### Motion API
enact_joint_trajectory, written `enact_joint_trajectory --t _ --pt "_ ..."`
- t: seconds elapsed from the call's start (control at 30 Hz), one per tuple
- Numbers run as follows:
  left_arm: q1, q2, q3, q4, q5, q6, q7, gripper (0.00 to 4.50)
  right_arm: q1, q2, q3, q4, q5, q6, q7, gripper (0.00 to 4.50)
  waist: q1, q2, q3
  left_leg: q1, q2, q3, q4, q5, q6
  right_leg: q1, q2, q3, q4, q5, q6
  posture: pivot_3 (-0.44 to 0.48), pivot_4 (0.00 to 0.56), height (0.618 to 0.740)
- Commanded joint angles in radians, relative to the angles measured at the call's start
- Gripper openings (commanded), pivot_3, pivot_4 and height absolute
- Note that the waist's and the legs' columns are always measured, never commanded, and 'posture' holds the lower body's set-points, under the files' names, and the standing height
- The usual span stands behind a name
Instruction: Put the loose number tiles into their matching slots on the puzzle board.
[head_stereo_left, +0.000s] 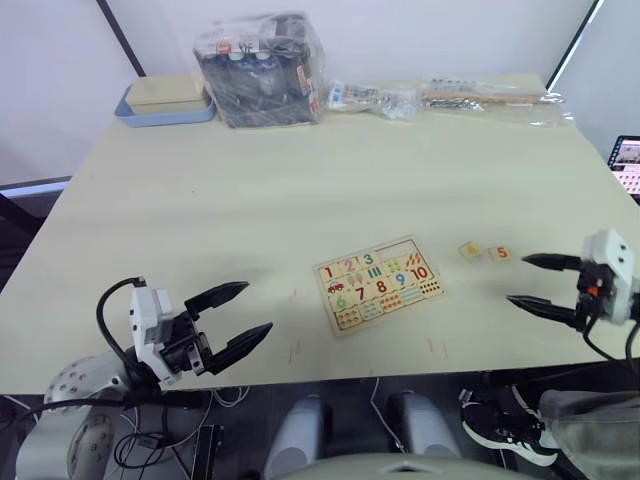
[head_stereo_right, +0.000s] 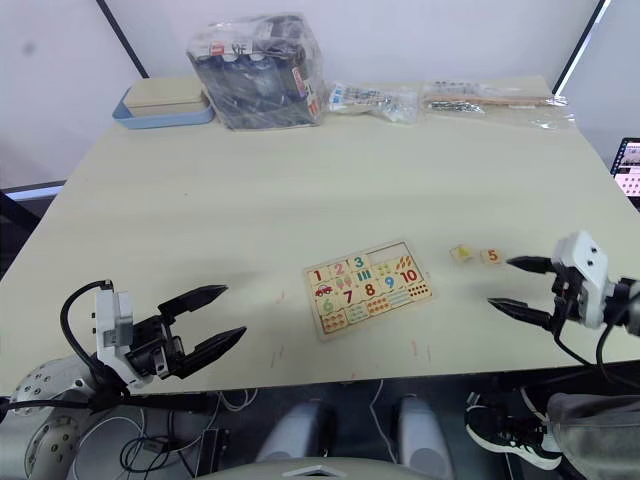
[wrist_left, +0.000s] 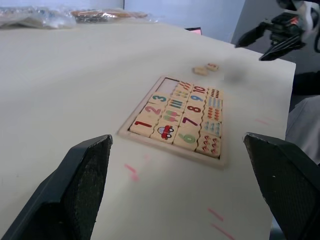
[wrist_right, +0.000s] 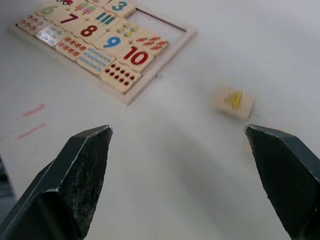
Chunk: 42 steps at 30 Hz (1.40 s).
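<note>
Both end effectors open and empty; two loose tiles counted off the board.

Right end effector (head_stereo_left: 536, 282) was held apart just beside two loose number tiles (head_stereo_left: 499, 253), right of the puzzle board (head_stereo_left: 380, 283); left end effector (head_stereo_left: 235, 314) gaped, well apart. One empty slot strip (head_stereo_left: 397, 249) was seen. Risk judged: thin tiles being nudged away across the surface (head_stereo_left: 300, 180) rather than gripped.

The pale beige rectangular counter (head_stereo_left: 200, 200) is carrying a flat light-wood puzzle board (head_stereo_left: 380, 283) near its front edge. Two small loose wooden tiles are lying just beside the board: one with a yellow mark (head_stereo_left: 468, 250), its digit too blurred to read, and one showing an orange 5 (head_stereo_left: 500, 254). Along the far edge are sitting a blue tray with a tan box (head_stereo_left: 165, 100), a clear plastic bag of dark items (head_stereo_left: 262, 68) and flatter clear packets (head_stereo_left: 440, 97).
</note>
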Motion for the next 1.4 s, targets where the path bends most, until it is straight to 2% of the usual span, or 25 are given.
enact_joint_trajectory --t 0.03,0.17,0.33,0.43,0.6,0.97,1.2,1.4 --pt "-0.014 0.008 0.01 0.015 0.006 -0.043 -0.038 4.5 -0.14 -0.024 0.094 0.121 -0.066 -0.103 0.081 4.44 0.002 0.0 0.0 0.0 0.0 0.0 0.0 0.0 0.0 0.0 0.0 0.0 0.0 0.0 0.0 0.0 0.15 0.74" --pt "-0.03 0.003 0.015 0.091 -0.005 -0.114 -0.14 4.5 -0.345 -0.004 0.238 0.34 -0.174 -0.258 0.191 4.44 0.001 0.001 0.001 -0.001 0.0 0.0 0.0 0.0 0.0 -0.001 0.0 -0.001 -0.001 0.002 0.003 0.0 0.15 0.74" --pt "-0.057 -0.005 0.032 0.196 -0.025 -0.194 -0.256 4.5 -0.536 0.049 0.342 0.599 -0.269 -0.425 0.264 4.44 0.003 0.001 0.001 -0.002 0.0 0.0 -0.001 0.0 0.0 -0.001 -0.001 -0.001 -0.002 0.0 0.0 0.0 0.15 0.74" --pt "-0.064 0.015 0.038 0.233 -0.061 -0.17 -0.318 4.5 -0.658 0.092 0.414 0.771 -0.366 -0.548 0.26 4.44 0.0 0.002 0.001 -0.003 0.0 0.0 -0.001 0.0 0.0 -0.001 -0.001 -0.002 -0.003 0.001 0.0 0.0 0.15 0.74" --pt "-0.062 0.0 0.034 0.242 -0.067 -0.172 -0.331 4.5 -0.79 0.156 0.471 0.986 -0.466 -0.664 0.23 4.44 -0.005 0.002 0.001 -0.002 0.0 0.0 -0.001 0.0 0.0 -0.001 -0.001 -0.001 -0.003 0.001 0.001 0.0 0.15 0.74" --pt "-0.032 -0.038 0.025 0.233 -0.047 -0.205 -0.331 4.5 -0.866 0.224 0.506 1.173 -0.576 -0.726 0.21 4.44 -0.003 0.002 0.001 -0.002 0.0 0.0 -0.002 0.0 0.0 -0.001 -0.002 -0.001 -0.003 0.002 0.002 0.0 0.15 0.74" --pt "-0.013 -0.058 0.016 0.246 -0.032 -0.239 -0.335 4.5 -0.861 0.221 0.49 1.179 -0.567 -0.648 0.291 4.44 -0.001 0.002 0.001 -0.002 -0.001 -0.001 -0.002 0.0 0.0 -0.001 -0.002 -0.001 -0.003 0.001 -0.001 0.0 0.15 0.74" --pt "-0.018 -0.054 0.009 0.221 -0.034 -0.225 -0.315 4.5 -0.841 0.215 0.483 1.168 -0.569 -0.643 0.299 4.44 0.0 0.002 0.001 -0.002 -0.001 -0.001 -0.002 0.0 0.0 -0.001 -0.002 -0.002 -0.003 0.001 -0.001 0.0 0.15 0.74"
